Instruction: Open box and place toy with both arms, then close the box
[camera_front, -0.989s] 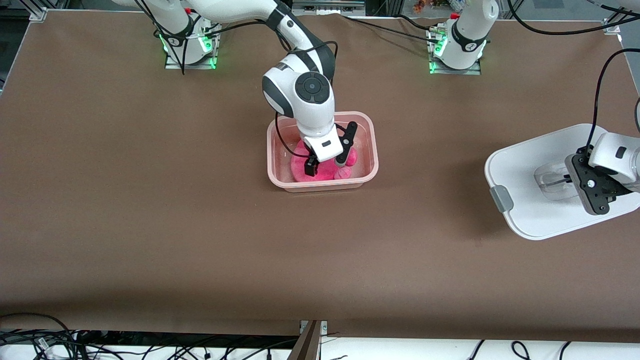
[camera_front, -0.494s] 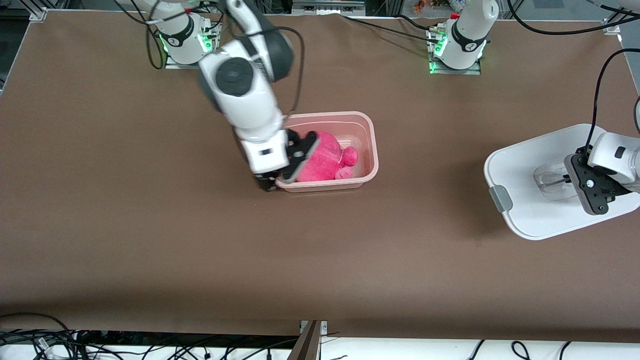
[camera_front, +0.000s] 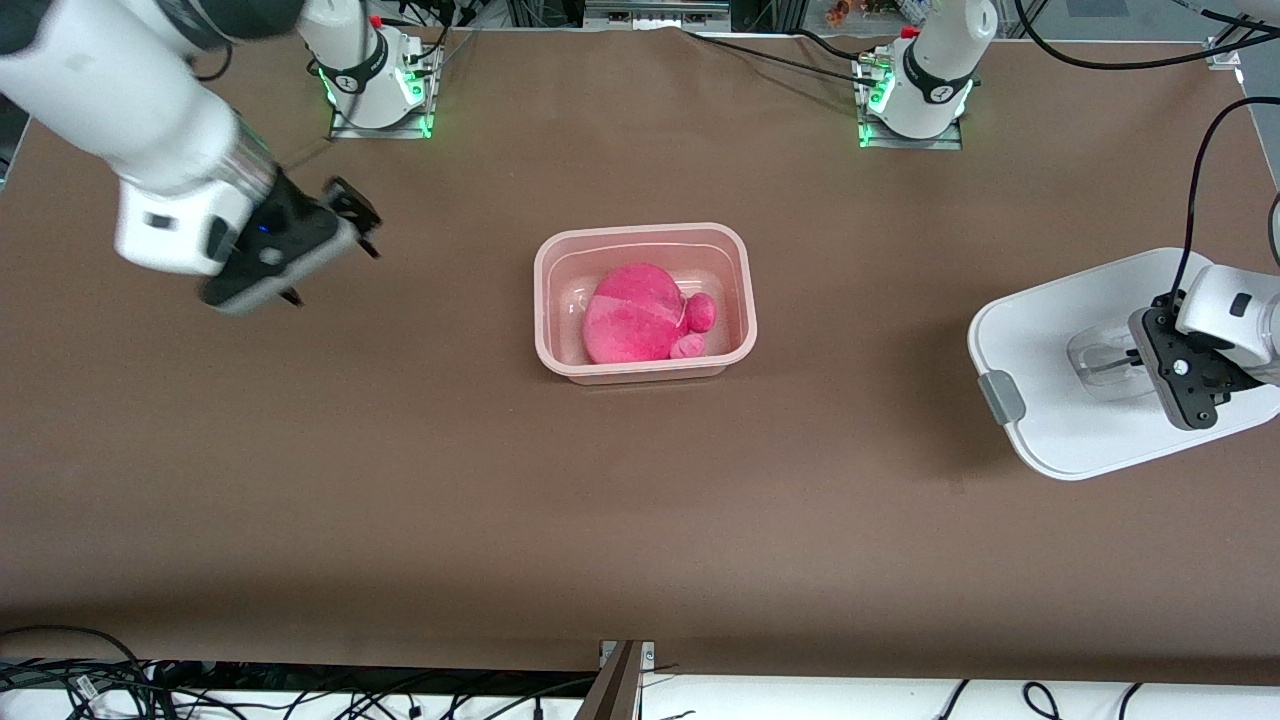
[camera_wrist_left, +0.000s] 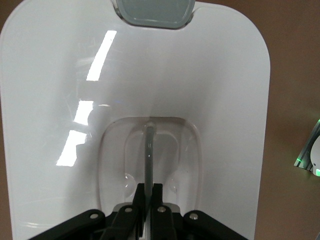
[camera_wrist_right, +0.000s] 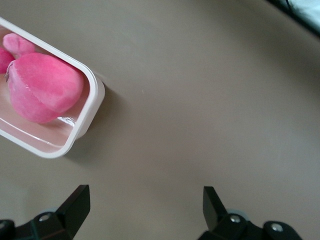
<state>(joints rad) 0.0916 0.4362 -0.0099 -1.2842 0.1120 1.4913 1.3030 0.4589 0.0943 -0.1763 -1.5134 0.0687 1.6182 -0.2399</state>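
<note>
The translucent pinkish box (camera_front: 742, 300) stands lidless at the middle of the table, with the round pink toy (camera_front: 635, 325) lying inside it. My right gripper (camera_front: 335, 262) hangs open and empty over bare table toward the right arm's end, well apart from the box. The right wrist view shows the box's rim (camera_wrist_right: 85, 130) and the toy (camera_wrist_right: 45, 87) off to one side of the right gripper (camera_wrist_right: 145, 200). The white lid (camera_front: 1050, 340) lies at the left arm's end of the table. My left gripper (camera_front: 1135, 362) is shut on the lid's clear handle (camera_wrist_left: 148, 150). The left wrist view shows the lid (camera_wrist_left: 200, 90) with the left gripper (camera_wrist_left: 149, 189) on it.
A grey clip (camera_front: 1003, 397) sits on the lid's edge that faces the box; it also shows in the left wrist view as the grey clip (camera_wrist_left: 152, 10). The arm bases (camera_front: 380, 90) stand along the table's edge farthest from the front camera. Cables lie along the nearest edge.
My right gripper has let go of the toy, risen out of the box and swung toward the right arm's end of the table. The toy stays in the box. The left arm has not moved.
</note>
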